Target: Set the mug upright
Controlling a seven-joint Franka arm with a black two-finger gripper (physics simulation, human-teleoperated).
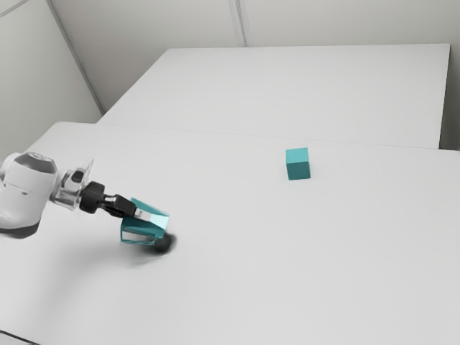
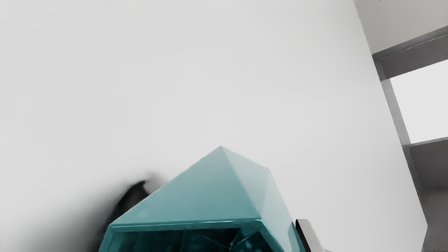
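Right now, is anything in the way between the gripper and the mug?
Nothing visible: the gripper is right at the tilted mug. The teal cube stands well away from both, toward the exterior view's right.

From my station I see the arm [image 1: 25,194] as smooth, rounded white casing, with a grey cap bearing a faint marking I can't read, a small dark mark on its side and a dark grey band along the lower edge. Past that comes a glossy, pale grey wrist section [image 1: 69,191] with a dark oval spot and a thin, pale, fin-like edge. My gripper [image 1: 152,217] has a chunky black mount, a slimmer neck with light glints, and a blocky black body.
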